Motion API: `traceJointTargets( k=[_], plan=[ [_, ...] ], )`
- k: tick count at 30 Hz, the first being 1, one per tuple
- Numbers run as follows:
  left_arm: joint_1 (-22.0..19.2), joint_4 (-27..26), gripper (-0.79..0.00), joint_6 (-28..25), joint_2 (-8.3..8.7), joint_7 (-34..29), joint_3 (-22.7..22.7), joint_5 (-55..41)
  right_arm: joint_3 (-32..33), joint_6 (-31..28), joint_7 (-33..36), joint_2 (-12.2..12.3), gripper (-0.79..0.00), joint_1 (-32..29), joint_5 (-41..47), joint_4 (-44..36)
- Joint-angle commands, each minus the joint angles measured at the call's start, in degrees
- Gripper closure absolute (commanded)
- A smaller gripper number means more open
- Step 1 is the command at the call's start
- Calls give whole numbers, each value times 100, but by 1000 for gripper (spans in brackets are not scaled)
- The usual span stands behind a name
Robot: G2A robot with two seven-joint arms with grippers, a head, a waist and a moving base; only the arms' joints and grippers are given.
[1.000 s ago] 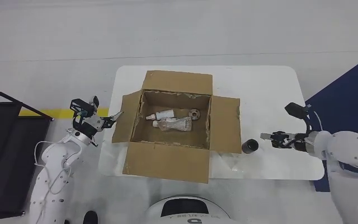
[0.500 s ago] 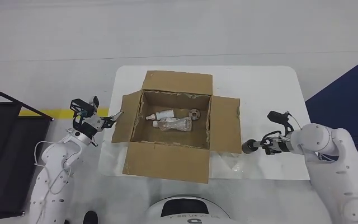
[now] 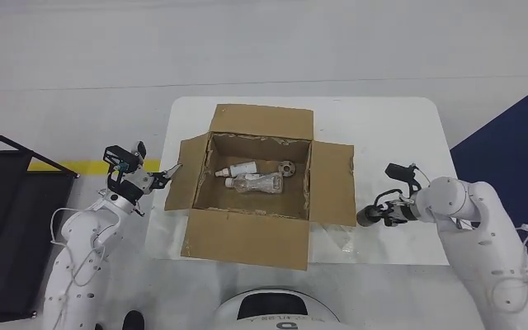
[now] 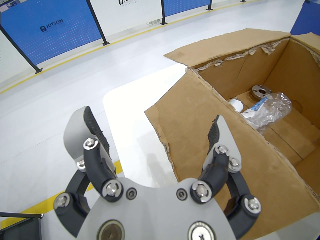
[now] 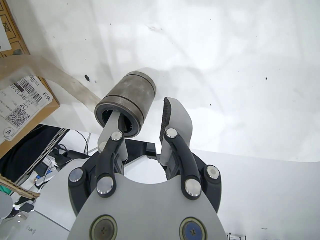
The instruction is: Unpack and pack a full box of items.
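Observation:
An open cardboard box [image 3: 262, 122] stands in the middle of the white table [image 3: 388, 132]. Inside it lie a white bottle [image 3: 244, 170], a crumpled clear plastic bottle [image 3: 261, 183] and a metal flange [image 3: 285, 168]; the left wrist view shows the flange [image 4: 261, 91] and clear bottle [image 4: 268, 107] too. A dark metal cylinder [image 3: 366, 216] stands on the table right of the box. My right gripper [image 5: 142, 111] is at the cylinder [image 5: 127, 98], open, one finger inside its bore and the other just outside its wall. My left gripper [image 4: 151, 116] hangs open beside the box's left flap.
A strip of clear tape [image 5: 62, 81] trails from the box flap [image 5: 25, 96] onto the table near the cylinder. The table's front edge lies close in front of the right gripper. Bare table stretches right of and behind the box.
The right arm has moved left towards the box, bringing its gripper from apart to onto the cylinder. The left arm has kept still.

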Motion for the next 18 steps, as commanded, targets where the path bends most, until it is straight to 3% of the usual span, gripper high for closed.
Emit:
traceJointTargets(
  k=[1,9,13,18],
  plan=[
    [0,0,-785,0,0,0,0,0,-101,-2,2,0,0,48,-10,49],
    [0,0,-785,0,0,0,0,0,-53,97,-97,29,0,132,118,57],
    [0,0,-785,0,0,0,0,0,332,232,-248,48,0,82,512,-230],
    [0,0,-785,0,0,0,0,0,1292,133,-1208,12,0,-189,1678,-749]
  ],
)
